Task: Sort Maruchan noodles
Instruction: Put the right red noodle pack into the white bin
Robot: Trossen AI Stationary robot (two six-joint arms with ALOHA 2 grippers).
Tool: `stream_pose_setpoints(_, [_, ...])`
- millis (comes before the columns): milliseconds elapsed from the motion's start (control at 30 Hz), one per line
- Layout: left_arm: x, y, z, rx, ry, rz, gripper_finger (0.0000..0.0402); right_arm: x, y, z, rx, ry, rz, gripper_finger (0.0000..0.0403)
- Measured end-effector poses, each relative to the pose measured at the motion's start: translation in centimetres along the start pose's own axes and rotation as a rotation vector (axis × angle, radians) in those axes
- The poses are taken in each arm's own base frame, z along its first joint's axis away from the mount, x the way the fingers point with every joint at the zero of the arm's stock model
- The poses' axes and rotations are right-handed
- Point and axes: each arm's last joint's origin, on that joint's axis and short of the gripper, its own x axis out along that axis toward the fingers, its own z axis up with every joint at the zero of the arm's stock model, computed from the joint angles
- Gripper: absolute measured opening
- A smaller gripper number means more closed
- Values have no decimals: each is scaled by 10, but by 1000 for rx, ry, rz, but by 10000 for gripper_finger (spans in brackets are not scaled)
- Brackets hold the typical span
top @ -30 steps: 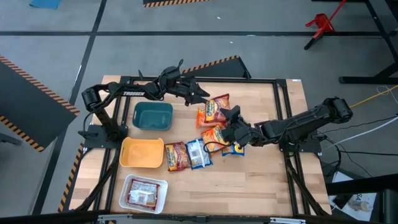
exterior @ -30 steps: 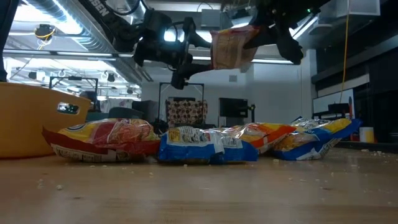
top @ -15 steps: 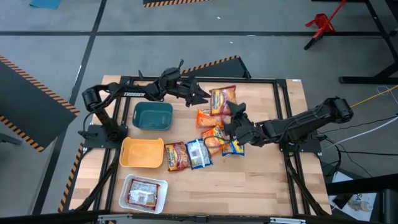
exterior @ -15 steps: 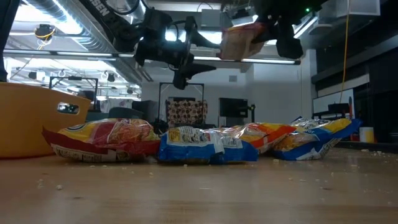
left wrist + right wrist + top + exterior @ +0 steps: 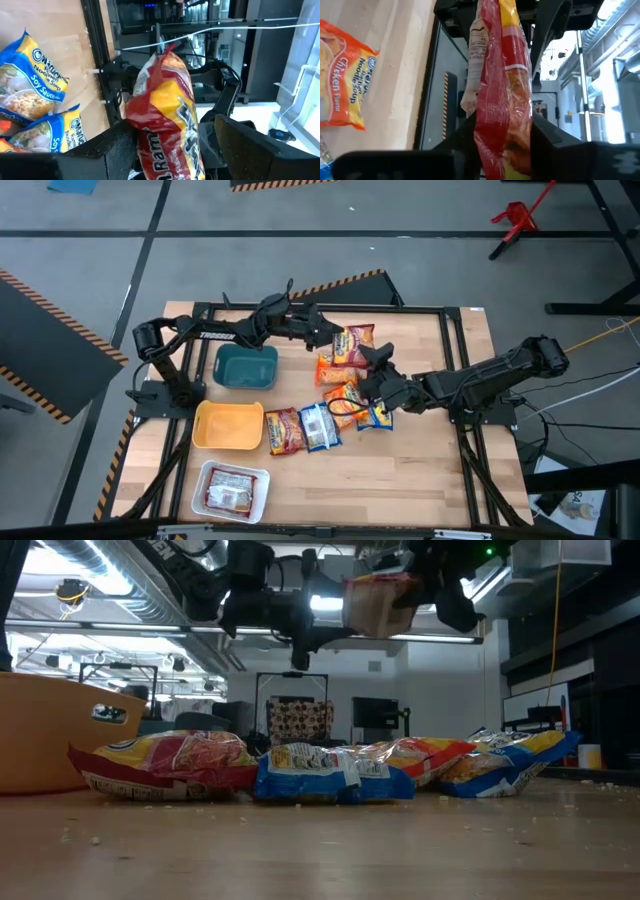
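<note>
A red and orange Maruchan packet (image 5: 357, 343) is up in the air over the far middle of the table, and it also shows in the low view (image 5: 378, 605). My right gripper (image 5: 372, 363) is shut on it. My left gripper (image 5: 333, 340) is open, with one finger on each side of the packet's other end (image 5: 165, 100); whether they touch it, I cannot tell. Several more packets lie flat on the table: orange (image 5: 331, 370), orange (image 5: 345, 396), blue (image 5: 378, 418), blue (image 5: 318, 426) and red (image 5: 283, 430). Another packet (image 5: 230, 490) lies in the white tray. My right gripper pinches the packet between its two fingers at the end nearest the right arm (image 5: 495, 125), coming from the table's right side. The packet is lifted clear of the table, tilted, and sticks out past the fingers toward my left gripper.
The teal tray (image 5: 246, 352) and the yellow tray (image 5: 205, 425) sit on the table's left side. The white tray (image 5: 262, 480) is near the front edge. Bare wood shows at the near right and far right of the table.
My right gripper has carried the packet up and a little toward the far edge. My left gripper has moved toward the table's right, and its open fingers now stand on either side of the packet's free end.
</note>
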Motion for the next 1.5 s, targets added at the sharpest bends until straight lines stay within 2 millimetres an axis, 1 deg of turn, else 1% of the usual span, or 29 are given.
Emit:
stream_pose_setpoints(133, [3, 0, -6, -16, 10, -1, 255, 5, -1, -2, 13, 10, 1, 92])
stream_pose_setpoints(367, [8, 0, -16, -30, -32, 3, 255, 6, -2, -2, 21, -18, 18, 92])
stream_pose_setpoints(500, [10, -1, -20, -34, -15, 1, 255, 6, -2, -1, 31, -45, 24, 92])
stream_pose_setpoints(667, [15, -2, -31, -33, 30, -8, 252, 6, -4, 3, 32, -115, 39, 92])
stream_pose_setpoints(833, [18, -4, -41, -42, 70, -19, 251, 8, -4, 2, 25, -132, 48, 92])
stream_pose_setpoints(1133, [19, -4, -42, -42, 67, -22, 250, 7, -5, 3, 18, -132, 43, 92])
stream_pose_setpoints(1233, [19, -4, -43, -45, 67, -22, 242, 7, -5, 3, 20, -132, 42, 92])
stream_pose_setpoints(1500, [19, -5, -43, -39, 63, -23, 197, 7, -5, 3, 23, -133, 41, 92])
